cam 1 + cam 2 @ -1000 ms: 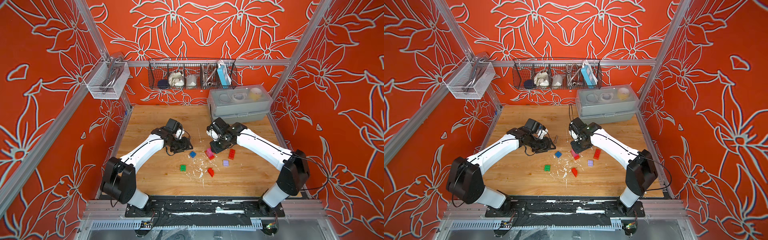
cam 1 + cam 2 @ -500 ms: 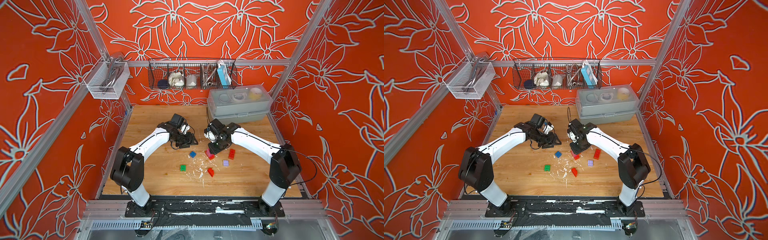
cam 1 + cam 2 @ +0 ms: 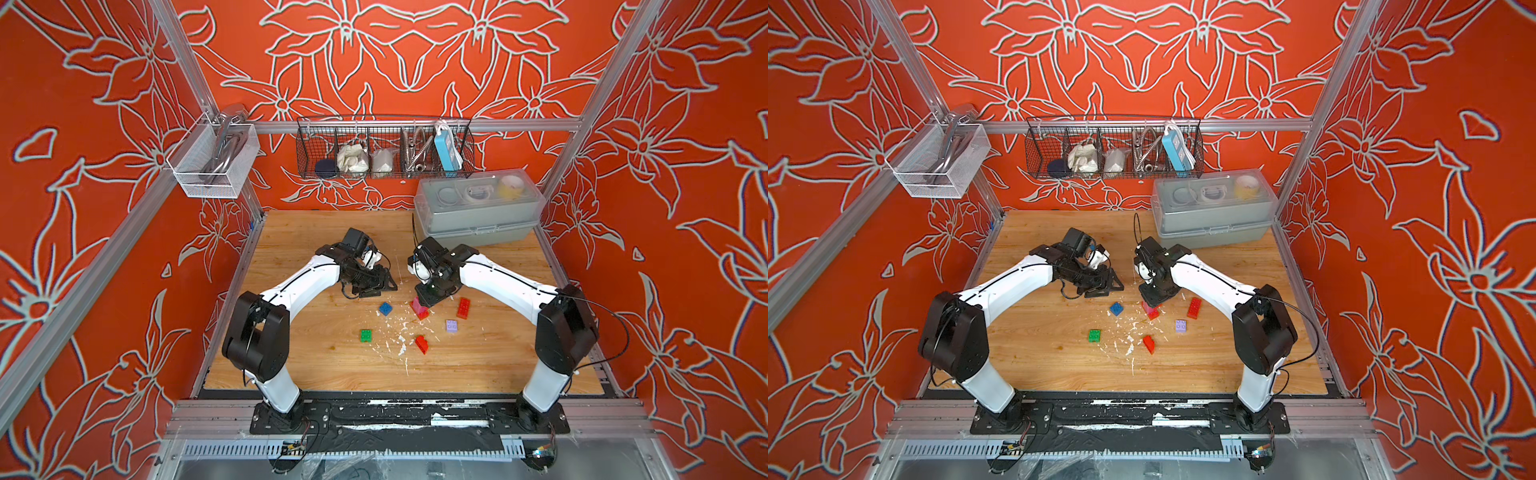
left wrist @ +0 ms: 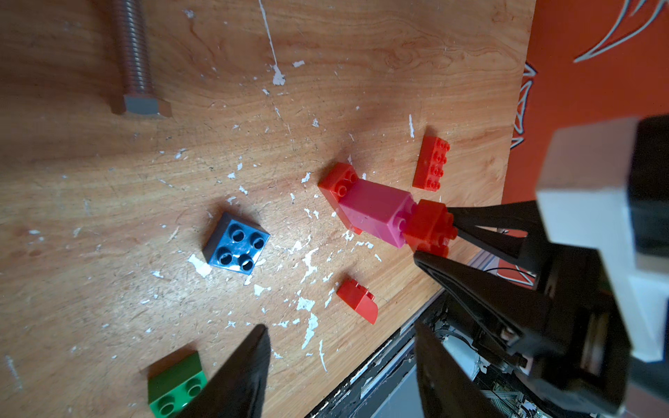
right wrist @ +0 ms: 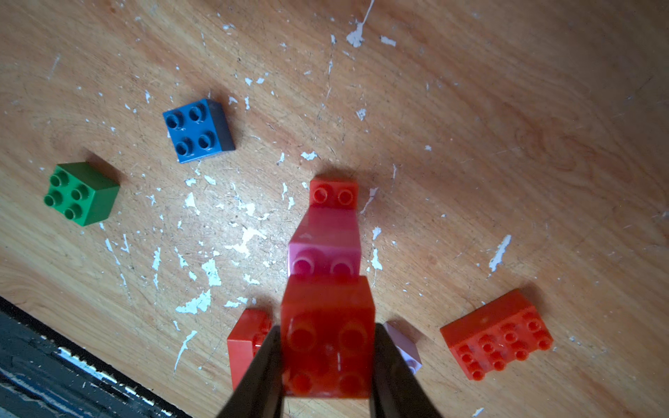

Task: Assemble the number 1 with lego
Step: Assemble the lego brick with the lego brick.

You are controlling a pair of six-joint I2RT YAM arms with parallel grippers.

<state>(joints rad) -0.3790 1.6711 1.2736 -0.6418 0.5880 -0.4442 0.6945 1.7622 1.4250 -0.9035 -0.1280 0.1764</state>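
Straddling red brick (image 5: pixel 327 336) (gripped): right fingers (image 5: pixel 262 376).

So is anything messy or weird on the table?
Yes. White flakes are scattered over the middle of the table, like chipped paint. A grey bolt lies there too, and it is no lego. One small red brick looks tipped on its side.

left claw (image 4: pixel 338 327) spread, right claw (image 5: pixel 325 362) clamped
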